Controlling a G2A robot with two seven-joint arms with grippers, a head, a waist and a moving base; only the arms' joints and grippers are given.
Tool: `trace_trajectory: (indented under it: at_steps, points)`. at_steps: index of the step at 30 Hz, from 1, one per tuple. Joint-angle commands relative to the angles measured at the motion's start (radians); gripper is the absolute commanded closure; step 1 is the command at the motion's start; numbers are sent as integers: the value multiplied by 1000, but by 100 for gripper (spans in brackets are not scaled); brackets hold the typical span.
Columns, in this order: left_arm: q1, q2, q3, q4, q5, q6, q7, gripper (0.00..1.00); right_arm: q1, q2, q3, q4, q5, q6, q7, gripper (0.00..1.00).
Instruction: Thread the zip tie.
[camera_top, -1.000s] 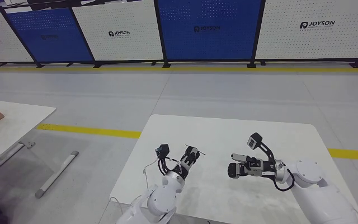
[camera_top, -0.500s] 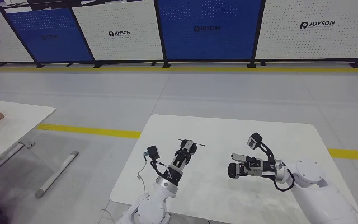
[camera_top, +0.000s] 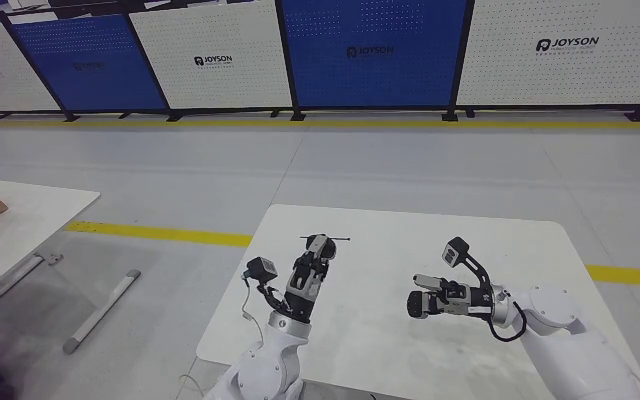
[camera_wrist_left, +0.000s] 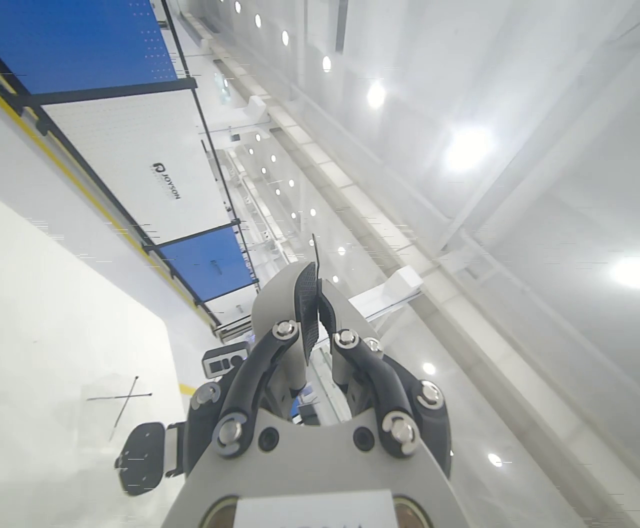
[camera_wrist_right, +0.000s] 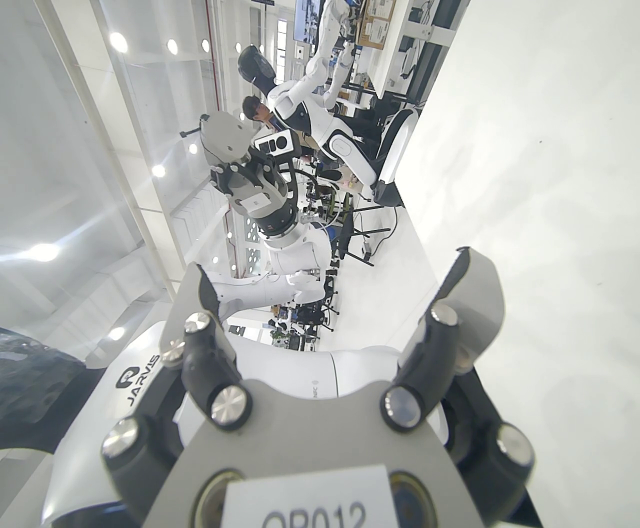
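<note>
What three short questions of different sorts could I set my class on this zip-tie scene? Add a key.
1. Fill in: the zip tie is pinched in the ___ gripper.
2. Multiple choice: the right gripper is A) open and empty, B) shut on the zip tie, C) shut on nothing.
3. True or false: the zip tie lies flat on the table.
Key: 1. Left: the left gripper is shut on it. 2. A. 3. False: it is held up off the table.
</note>
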Motion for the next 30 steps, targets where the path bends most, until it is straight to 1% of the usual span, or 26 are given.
trace_trajectory:
  at_steps: [1,7,8,10,11,15,17,18,20,25,26,30]
  points:
    - [0,0,0,2,2,3,-3,100,0,0,0,0,0,0,0,0]
    - [0,0,0,2,2,3,-3,100,0,0,0,0,0,0,0,0]
    - [-1,0,1,8,2,12,-6,100,0,0,0,0,0,0,0,0]
    - [-15,-2,3,23,5,52,-11,100,0,0,0,0,0,0,0,0]
    - [-26,-3,9,29,13,83,-21,100,0,0,0,0,0,0,0,0]
    - [-42,-7,30,48,83,175,-16,100,0,0,0,0,0,0,0,0]
    - [-46,-8,41,61,117,214,-13,100,0,0,0,0,0,0,0,0]
    - [-49,-10,46,66,132,224,-6,100,0,0,0,0,0,0,0,0]
    - [-59,-13,61,87,160,257,0,100,0,0,0,0,0,0,0,0]
    - [-75,-17,89,130,251,302,10,100,0,0,0,0,0,0,0,0]
    - [-77,-18,92,134,268,304,16,100,0,0,0,0,0,0,0,0]
    - [-77,-19,93,134,268,302,19,100,0,0,0,0,0,0,0,0]
